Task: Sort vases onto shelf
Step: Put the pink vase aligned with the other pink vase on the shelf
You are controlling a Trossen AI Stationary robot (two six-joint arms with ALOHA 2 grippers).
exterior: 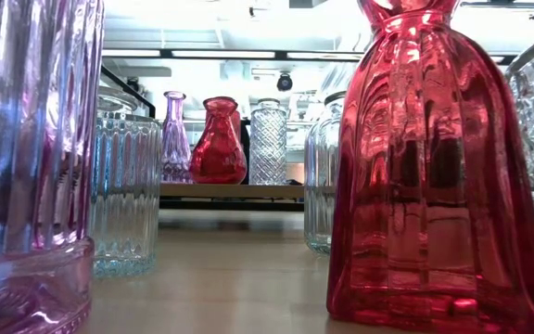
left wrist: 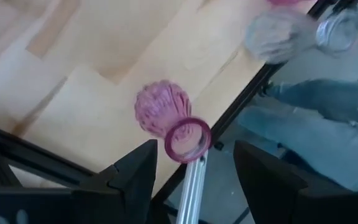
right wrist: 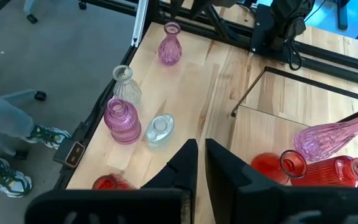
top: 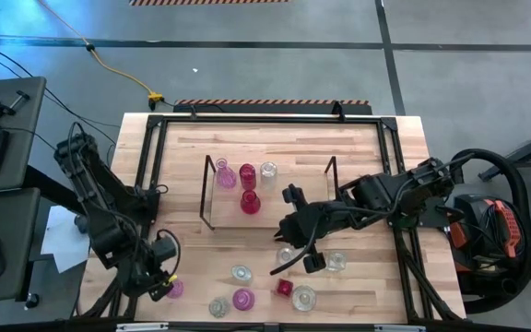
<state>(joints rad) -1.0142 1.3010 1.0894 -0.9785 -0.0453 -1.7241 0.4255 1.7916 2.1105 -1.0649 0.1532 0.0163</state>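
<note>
The left pincer (left wrist: 191, 177) hangs with its fingers half open on either side of a small pink vase (left wrist: 166, 118), lined up to grab it near the front left corner of the surface (top: 358, 148), right by the edge. The right pincer (right wrist: 201, 163) is clenched and holds nothing, waiting over the middle, just in front of the shelf (top: 293, 207). Four vases already stand on that shelf, while the rest sit scattered along the front, presumably awaiting their turn. A person's legs show beyond the edge.

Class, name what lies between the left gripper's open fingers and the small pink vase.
Nothing: in the left wrist view, left gripper is above the pink vase with only air between.
</note>
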